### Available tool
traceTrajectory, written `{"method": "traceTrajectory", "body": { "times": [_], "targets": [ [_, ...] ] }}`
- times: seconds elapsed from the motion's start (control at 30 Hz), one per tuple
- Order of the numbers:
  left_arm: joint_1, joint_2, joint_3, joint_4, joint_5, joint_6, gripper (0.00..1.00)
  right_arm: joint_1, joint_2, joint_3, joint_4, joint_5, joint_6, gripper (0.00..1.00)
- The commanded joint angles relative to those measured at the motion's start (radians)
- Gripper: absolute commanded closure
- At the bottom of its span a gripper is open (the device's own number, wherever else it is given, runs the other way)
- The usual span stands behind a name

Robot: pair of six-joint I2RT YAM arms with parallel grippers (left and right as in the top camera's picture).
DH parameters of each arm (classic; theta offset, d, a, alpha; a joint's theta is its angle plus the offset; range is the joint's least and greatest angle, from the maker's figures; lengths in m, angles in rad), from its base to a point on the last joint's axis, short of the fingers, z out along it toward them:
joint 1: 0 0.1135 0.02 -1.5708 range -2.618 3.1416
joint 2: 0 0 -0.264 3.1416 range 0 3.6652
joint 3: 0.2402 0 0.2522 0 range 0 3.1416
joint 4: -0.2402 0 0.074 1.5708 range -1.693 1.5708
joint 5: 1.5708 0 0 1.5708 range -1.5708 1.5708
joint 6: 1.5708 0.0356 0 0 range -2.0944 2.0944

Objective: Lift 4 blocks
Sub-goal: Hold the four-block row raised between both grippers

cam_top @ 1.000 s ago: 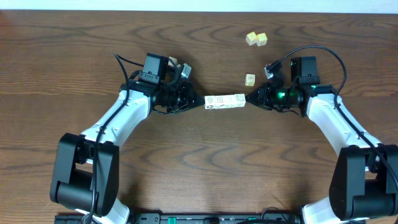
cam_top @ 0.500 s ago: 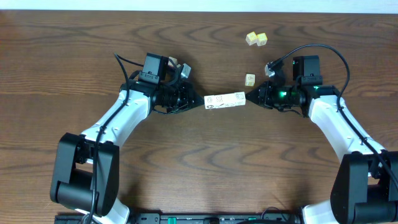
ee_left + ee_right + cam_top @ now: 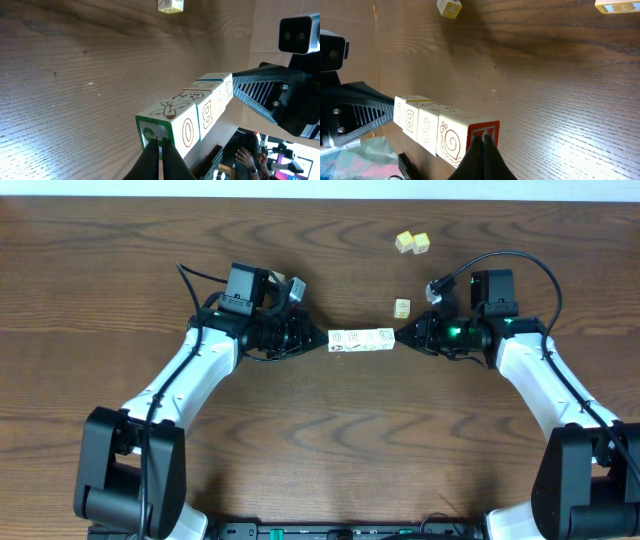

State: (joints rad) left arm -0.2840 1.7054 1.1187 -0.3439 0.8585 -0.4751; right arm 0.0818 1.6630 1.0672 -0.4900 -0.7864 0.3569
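Both arms pinned the row of four blocks point(image 3: 361, 340) end to end at the middle of the table point(image 3: 300, 440), the left gripper point(image 3: 322, 340) and right gripper point(image 3: 400, 336) each fully closed to a point (nothing between their own fingers), apparently so the squeeze alone could carry the line.

The row of blocks point(image 3: 362, 339) has levelled out (the left gripper point(image 3: 324, 340) rose a little).
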Motion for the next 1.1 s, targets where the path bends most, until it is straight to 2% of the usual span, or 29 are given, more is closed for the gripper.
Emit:
{"method": "traceTrajectory", "body": {
  "times": [0.0,1.07],
  "targets": [
    [-0.043,-0.013,0.026,0.013,0.116,-0.009,0.93,0.077,-0.019,0.019,-0.001,-0.213,0.013,0.99],
    [-0.067,-0.013,0.026,0.01,0.09,-0.01,0.93,0.077,-0.019,0.019,-0.001,-0.213,0.025,0.99]
  ]
}}
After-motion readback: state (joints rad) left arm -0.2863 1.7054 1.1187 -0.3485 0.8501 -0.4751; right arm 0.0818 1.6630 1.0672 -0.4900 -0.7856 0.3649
